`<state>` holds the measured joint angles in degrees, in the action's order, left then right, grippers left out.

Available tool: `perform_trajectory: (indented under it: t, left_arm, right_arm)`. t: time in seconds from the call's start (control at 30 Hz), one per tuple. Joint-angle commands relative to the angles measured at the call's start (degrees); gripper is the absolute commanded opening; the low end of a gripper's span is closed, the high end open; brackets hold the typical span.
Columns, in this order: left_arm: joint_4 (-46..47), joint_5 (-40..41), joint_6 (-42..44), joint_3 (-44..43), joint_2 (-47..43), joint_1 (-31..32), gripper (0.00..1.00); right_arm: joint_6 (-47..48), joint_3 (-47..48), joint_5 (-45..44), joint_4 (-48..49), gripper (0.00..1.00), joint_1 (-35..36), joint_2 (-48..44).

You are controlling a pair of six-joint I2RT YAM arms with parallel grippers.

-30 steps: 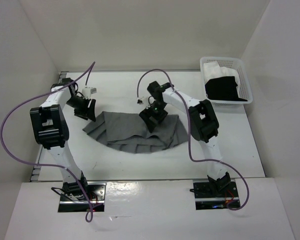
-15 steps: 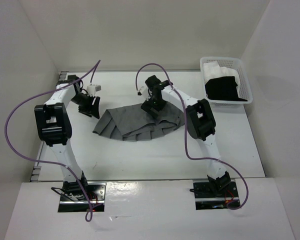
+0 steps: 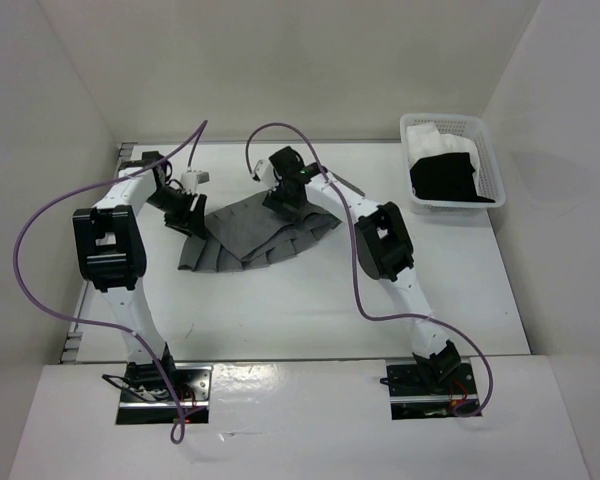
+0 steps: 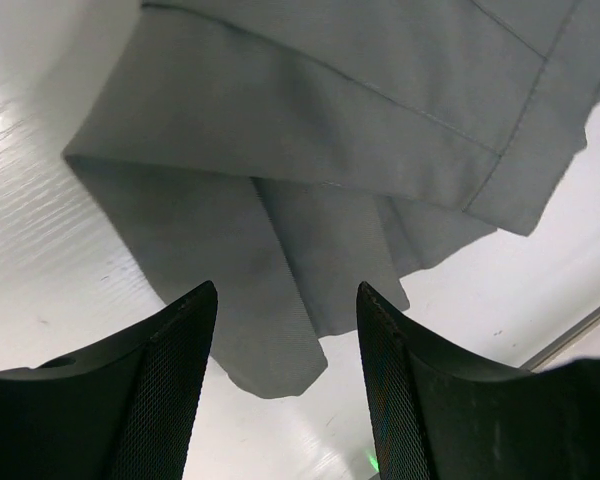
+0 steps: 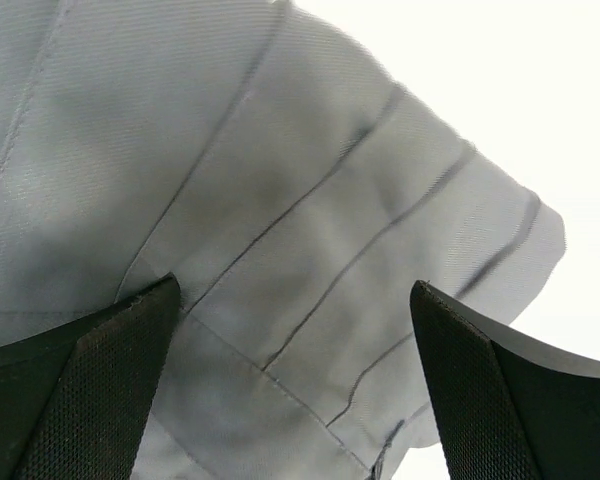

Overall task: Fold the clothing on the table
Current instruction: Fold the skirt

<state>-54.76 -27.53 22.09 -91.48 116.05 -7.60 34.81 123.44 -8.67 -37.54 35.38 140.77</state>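
Top external view: the medium-grey pleated skirt of soft fabric (image 3: 250, 238) lies bunched on the white bench (image 3: 310, 300), toward the far left, between my two arms. My left gripper (image 3: 187, 215) hangs over its left edge, jaws spread, pinching nothing. My right gripper (image 3: 285, 198) sits over the far edge, jaws wide apart and empty too. I judge the cloth light, limp and apt to slide — the pleats will splay — so I'd pinch the stitched hem corners.
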Motion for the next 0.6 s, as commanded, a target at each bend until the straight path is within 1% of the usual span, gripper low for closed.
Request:
perform_trajectory:
  t: [0.0,0.03,0.07,0.1,0.13,0.17,0.2,0.23,0.27,0.3,0.33,0.37,0.43,0.47,0.5,0.57]
  left_arm:
    - [-1.05,-2.79,-0.11,-0.01,-2.49,1.00,0.65]
    - [-1.05,-2.79,0.41,-0.62,-2.49,1.00,0.65]
    - [-1.05,-2.79,0.41,-1.93,-1.97,1.00,0.65]
    - [-0.35,-1.49,0.94,-2.47,-1.97,1.00,0.65]
    - [-0.34,-0.78,0.94,-2.47,-1.97,1.00,0.65]
    - [0.35,-0.25,1.64,-4.04,-1.97,1.00,0.65]
    - [1.05,0.36,1.64,-4.66,-1.45,1.00,0.65]
    - [1.06,0.37,1.64,-5.54,-1.44,1.00,0.65]
    - [1.06,0.37,2.25,-6.42,-0.66,0.39,0.65]
    - [1.58,0.37,2.26,-8.52,0.40,-0.31,0.65]
    - [1.59,-1.28,2.26,-9.58,1.01,-0.31,0.65]
    - [1.59,-2.00,2.26,-10.64,2.41,-1.71,0.65]
    - [1.59,-3.05,2.96,-12.48,4.00,-2.33,0.64]
    - [1.59,-3.93,3.48,-13.80,5.58,-2.34,0.64]
    - [1.59,-3.94,4.19,-14.42,6.37,-2.34,0.61]
    - [1.59,-5.42,4.98,-15.48,9.35,-2.86,0.61]
  right_arm:
    - [-0.34,9.66,-3.11,3.55,1.00,1.35,2.84]
    - [-1.40,12.85,-0.33,-1.52,1.00,1.36,3.54]
    - [-2.54,16.10,2.14,-4.44,1.00,1.36,4.24]
    - [-4.64,22.48,5.12,-10.82,1.00,0.41,4.25]
    - [-5.70,26.03,8.63,-14.28,1.00,-0.47,4.25]
    - [-6.67,31.63,16.32,-17.27,1.00,-1.44,4.25]
    - [-7.38,30.47,19.88,-18.78,1.00,-3.45,3.12]
    - [-7.39,27.24,23.05,-18.80,1.00,-4.43,-2.37]
    - [-7.39,21.81,29.61,-18.80,1.00,-5.39,-4.78]
    - [-7.39,19.84,32.89,-18.80,1.00,-7.67,-6.80]
    - [-6.78,17.91,35.80,-20.36,1.00,-8.73,-10.22]
    - [-6.25,13.19,39.13,-20.38,1.00,-9.79,-11.99]
    - [-4.32,7.46,39.16,-20.91,1.00,-11.81,-15.33]
    - [-3.70,1.86,39.16,-20.91,1.00,-12.34,-18.57]
    - [-3.69,-0.54,39.16,-21.43,1.00,-12.96,-19.99]
    - [-2.90,-6.94,38.29,-21.44,1.00,-13.84,-23.76]
